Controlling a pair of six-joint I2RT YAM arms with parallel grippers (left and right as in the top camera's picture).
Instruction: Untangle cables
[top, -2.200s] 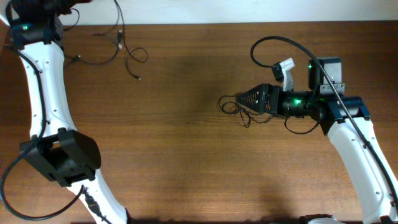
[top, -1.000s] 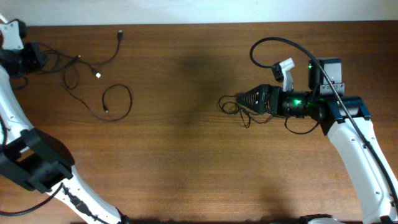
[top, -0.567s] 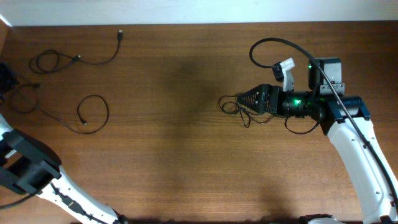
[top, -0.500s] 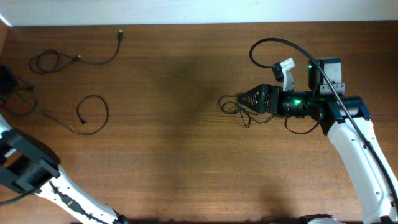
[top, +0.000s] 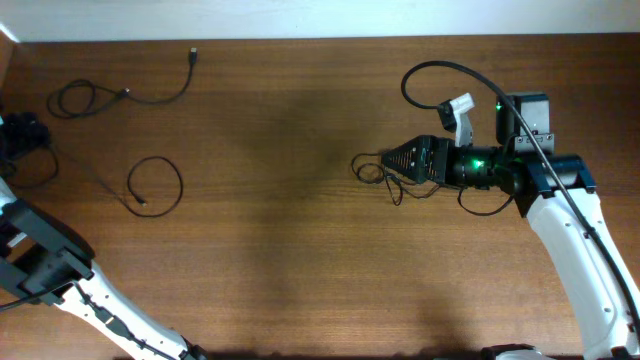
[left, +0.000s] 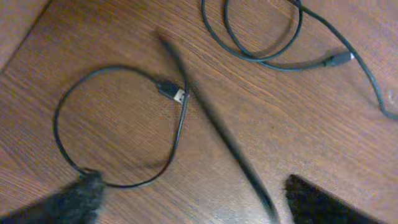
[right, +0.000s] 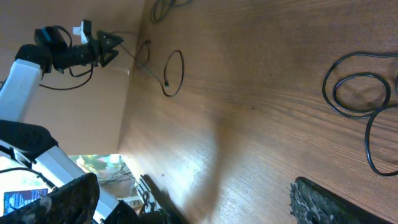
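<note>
Overhead: the left gripper (top: 22, 135) is hanging at the nine o'clock edge of the table (top: 300, 260). A looped cable (top: 130, 178) is lying just toward three o'clock of it, trailing a thin tail back toward the gripper. A long cable (top: 190, 62) is resting at eleven o'clock. The right gripper (top: 400, 160) is pointing toward nine o'clock, with a small tangle (top: 378, 172) sitting at its tips.

Left wrist: the fingertips (left: 74, 202) are standing wide apart. A blurred straight cord (left: 217, 130) is running down between them, though I cannot tell whether it is touching either. The looped cable (left: 172, 91) is lying at nine o'clock and the long cable (left: 340, 60) at one o'clock.

Right wrist: the fingertips (right: 336, 202) are spread wide, holding nothing; the small tangle (right: 360, 93) is lying flat at three o'clock.
</note>
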